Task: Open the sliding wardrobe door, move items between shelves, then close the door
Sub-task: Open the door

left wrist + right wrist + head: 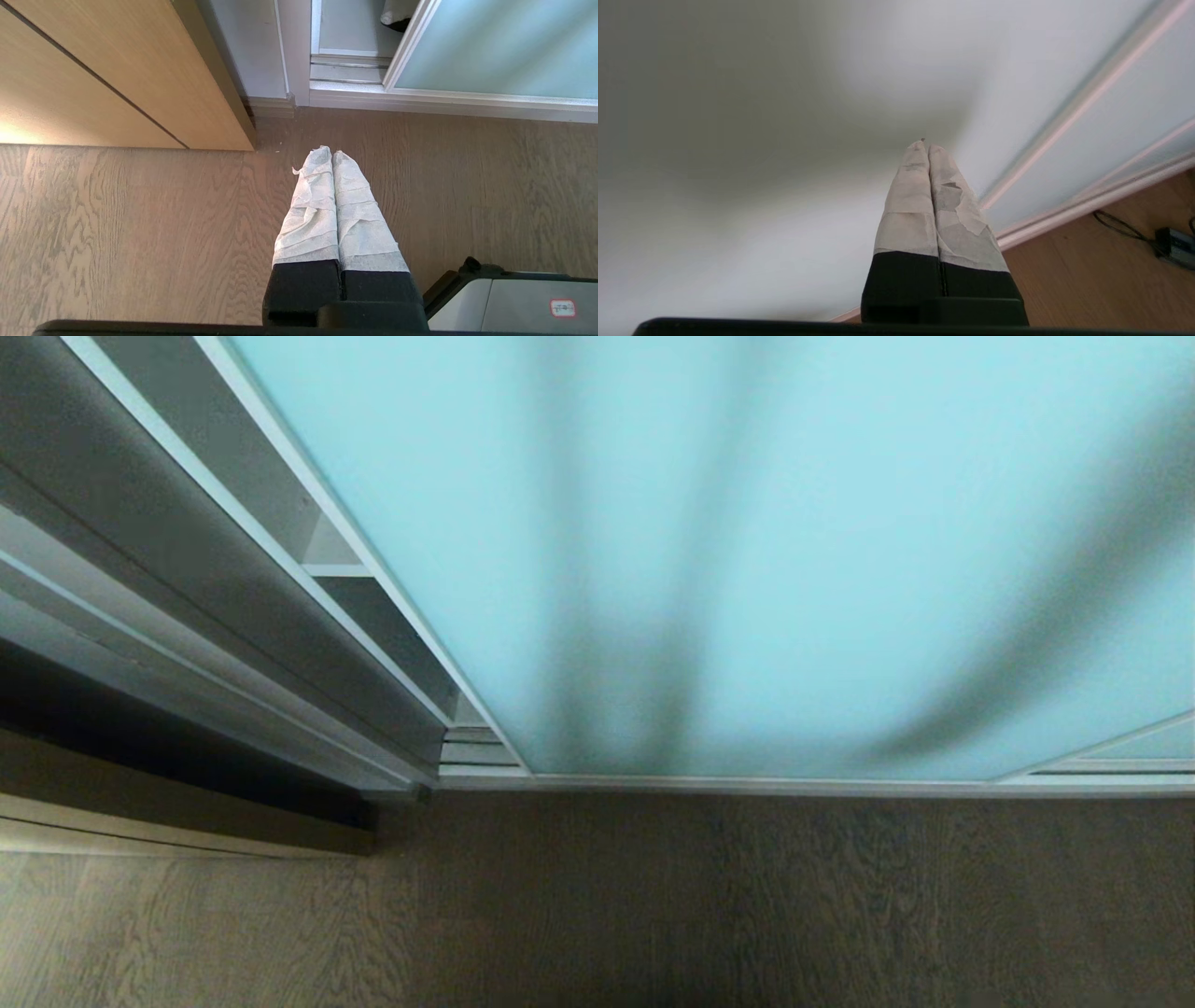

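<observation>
Looking down from the head, the sliding wardrobe door (747, 541) stands upright on its floor track, long axis vertical, face toward us, a narrow gap at its left edge showing the shelves (336, 569). By the left wrist, the left hand (331, 154) hangs clenched, empty, over the floor (140, 233). By the right wrist, the right hand (924, 145) points clenched at the glass; pressed flat, it could skid without sliding the panel

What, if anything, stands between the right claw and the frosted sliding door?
Nothing visible. In the right wrist view the right claw, shut, points at the sliding wardrobe door with only open air between; whether the tips touch the glass cannot be told. The head view shows no arm.
</observation>
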### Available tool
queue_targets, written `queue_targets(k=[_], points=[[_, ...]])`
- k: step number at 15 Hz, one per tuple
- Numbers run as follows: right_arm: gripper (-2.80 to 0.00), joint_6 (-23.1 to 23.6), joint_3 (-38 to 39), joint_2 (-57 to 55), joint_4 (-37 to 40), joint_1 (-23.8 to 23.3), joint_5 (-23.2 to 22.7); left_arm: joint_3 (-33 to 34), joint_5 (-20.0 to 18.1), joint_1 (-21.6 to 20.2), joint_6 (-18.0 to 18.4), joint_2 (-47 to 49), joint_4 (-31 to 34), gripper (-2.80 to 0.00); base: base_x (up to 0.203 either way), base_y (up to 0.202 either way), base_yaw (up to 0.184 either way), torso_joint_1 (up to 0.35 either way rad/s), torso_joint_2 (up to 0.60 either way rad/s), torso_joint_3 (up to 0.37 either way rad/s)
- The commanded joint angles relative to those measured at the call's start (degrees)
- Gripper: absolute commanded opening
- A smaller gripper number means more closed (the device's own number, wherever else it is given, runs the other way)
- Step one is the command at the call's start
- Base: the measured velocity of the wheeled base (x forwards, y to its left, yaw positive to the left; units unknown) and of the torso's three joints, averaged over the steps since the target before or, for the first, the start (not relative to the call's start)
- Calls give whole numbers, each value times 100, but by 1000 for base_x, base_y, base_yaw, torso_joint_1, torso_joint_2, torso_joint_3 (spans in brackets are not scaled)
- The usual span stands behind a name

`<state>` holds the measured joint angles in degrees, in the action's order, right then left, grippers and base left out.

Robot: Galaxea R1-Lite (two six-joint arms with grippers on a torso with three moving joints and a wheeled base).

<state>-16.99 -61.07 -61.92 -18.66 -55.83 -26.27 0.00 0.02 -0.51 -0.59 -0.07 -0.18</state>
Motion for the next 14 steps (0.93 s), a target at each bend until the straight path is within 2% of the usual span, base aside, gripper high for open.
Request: queue_targets(k=[1,2,4,5,10,12,14], points=[[-280,-18,-5,693,311,50,-135,9,6,-2,-2,7,-8,-280,0,0,0,0,0,0],[-280,-21,34,936,540,62,-283,9,-2,-2,-2,7,1,-280,0,0,0,0,0,0],[-280,-35,74,1367,1188,73,-873,8,6,-2,-2,7,1,-280,0,0,0,0,0,0],[-280,-39,89,1501,1418,77,-994,9,-2,-2,-2,7,-8,-280,0,0,0,0,0,0],[-280,-57,68,1762,1601,215,-1038,9,6,-2,-2,7,0,-280,0,0,0,0,0,0],[-280,-38,147,1976,1619,508,-1024,9,-2,-2,-2,7,-3,-280,0,0,0,0,0,0],[-280,39,154,2071,1686,1090,-872,9,6,-2,-2,7,1,-280,0,0,0,0,0,0]])
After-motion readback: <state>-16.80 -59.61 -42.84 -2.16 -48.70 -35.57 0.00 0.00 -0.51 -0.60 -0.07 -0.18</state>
